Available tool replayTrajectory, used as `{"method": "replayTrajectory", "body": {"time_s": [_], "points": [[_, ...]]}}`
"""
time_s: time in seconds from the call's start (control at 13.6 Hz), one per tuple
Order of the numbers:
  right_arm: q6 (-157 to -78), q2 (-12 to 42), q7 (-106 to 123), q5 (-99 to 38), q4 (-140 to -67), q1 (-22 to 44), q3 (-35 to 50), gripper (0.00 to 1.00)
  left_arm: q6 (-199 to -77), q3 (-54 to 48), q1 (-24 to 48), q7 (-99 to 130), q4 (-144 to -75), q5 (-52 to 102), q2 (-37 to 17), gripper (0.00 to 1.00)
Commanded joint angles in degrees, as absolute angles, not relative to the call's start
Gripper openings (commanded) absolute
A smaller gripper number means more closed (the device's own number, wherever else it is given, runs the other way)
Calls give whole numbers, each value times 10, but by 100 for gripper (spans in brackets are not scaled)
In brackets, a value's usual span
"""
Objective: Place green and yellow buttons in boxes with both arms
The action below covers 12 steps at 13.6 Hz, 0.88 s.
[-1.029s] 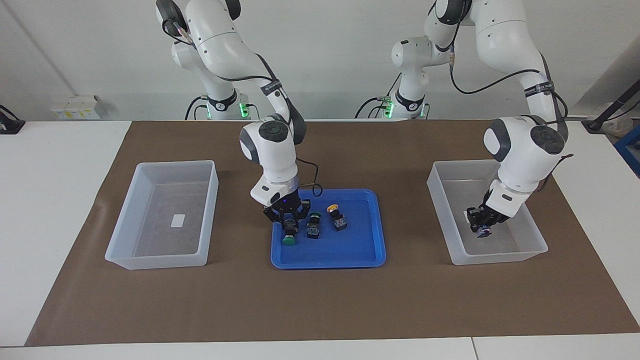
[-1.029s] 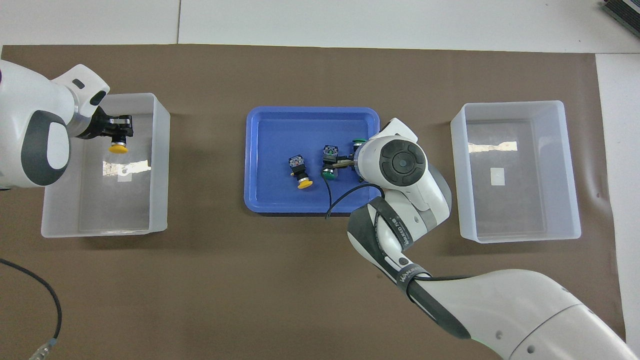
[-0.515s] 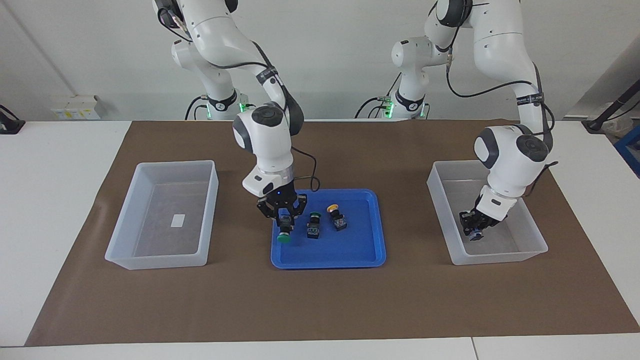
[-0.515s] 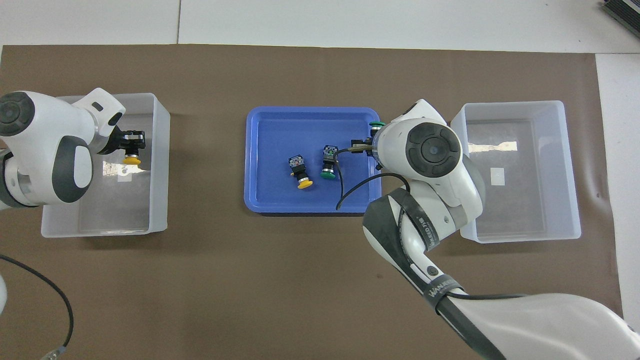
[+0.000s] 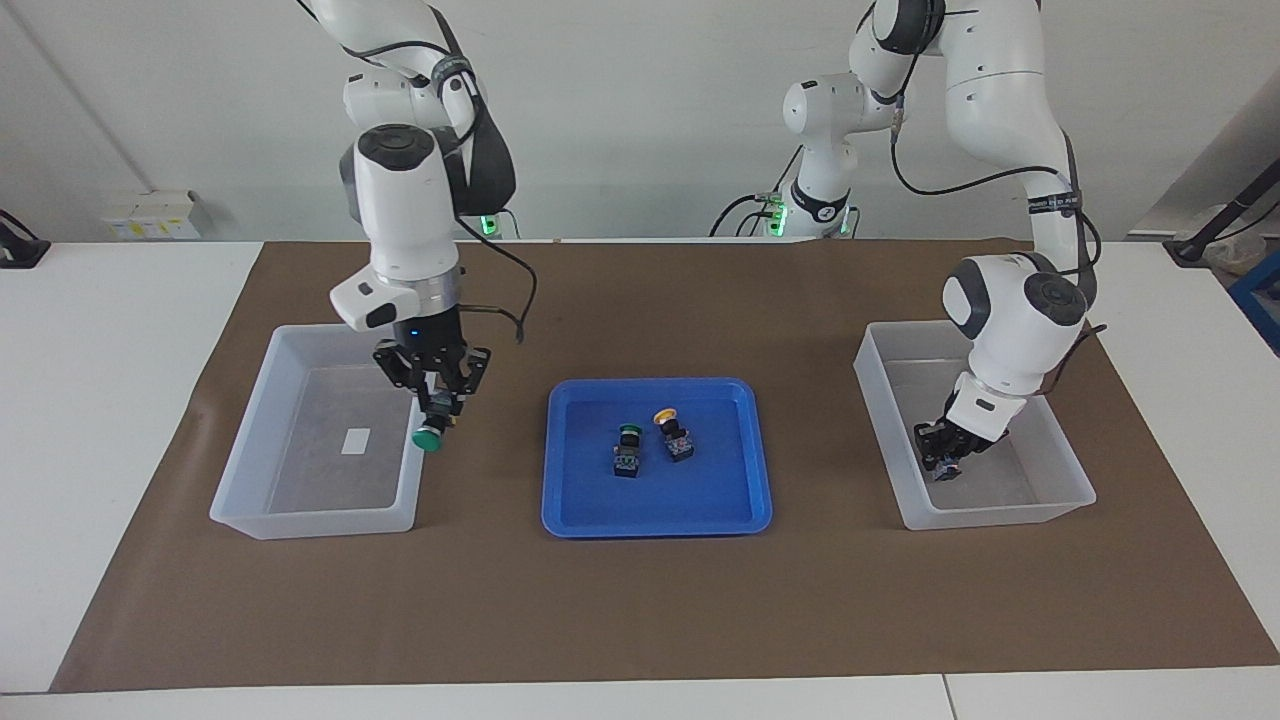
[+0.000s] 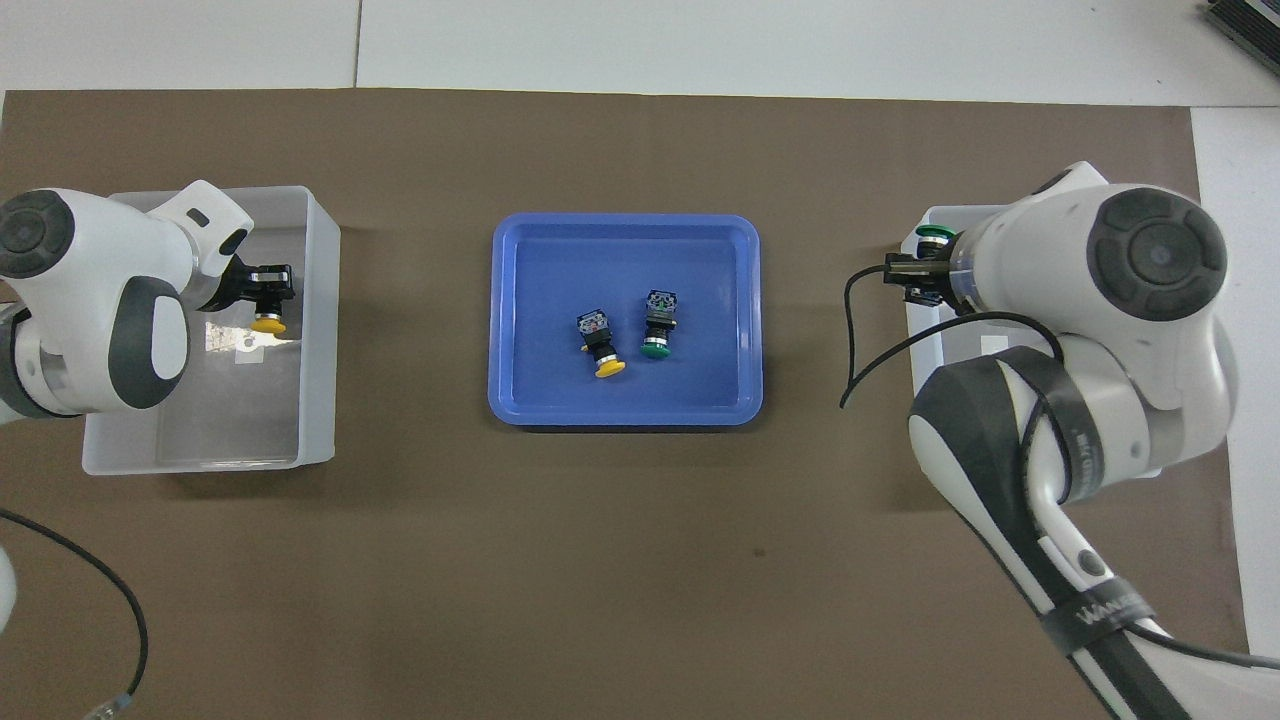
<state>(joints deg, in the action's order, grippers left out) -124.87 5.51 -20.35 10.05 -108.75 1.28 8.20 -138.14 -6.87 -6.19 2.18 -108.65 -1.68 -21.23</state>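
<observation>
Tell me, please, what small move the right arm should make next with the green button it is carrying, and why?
Probably shift a little farther over the box, then lower. The right end effector holds the green button in the air above the box wall that faces the blue tray, not yet clearly over the floor. The left end effector is low inside its own box with a yellow button.

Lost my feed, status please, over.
Right gripper holds green button over box rim. Left gripper holds yellow button low inside other box. Nothing blocking.
</observation>
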Motion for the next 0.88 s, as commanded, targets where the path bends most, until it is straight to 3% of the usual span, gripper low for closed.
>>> {"method": "replayTrajectory", "body": {"time_s": [0.0, 0.37, 0.66, 0.74, 0.81], "points": [[-1245, 29, -115, 61, -1136, -40, 88, 0, -1320, -69, -58, 11, -1029, -7, -220, 66], [-1294, 25, -23, 49, -1222, -112, 88, 0, -1139, -70, -16, 18, -890, -5, -229, 65], [-1364, 44, 1, 49, -1278, -143, 87, 0, -1042, -72, 28, 90, -833, -5, -227, 65], [-1365, 47, 1, 49, -1281, -148, 87, 8, -1037, -73, 43, 111, -832, -5, -225, 65], [-1365, 47, 2, 49, -1282, -149, 87, 32, -1038, -73, 66, 133, -832, -6, -224, 65]]}}
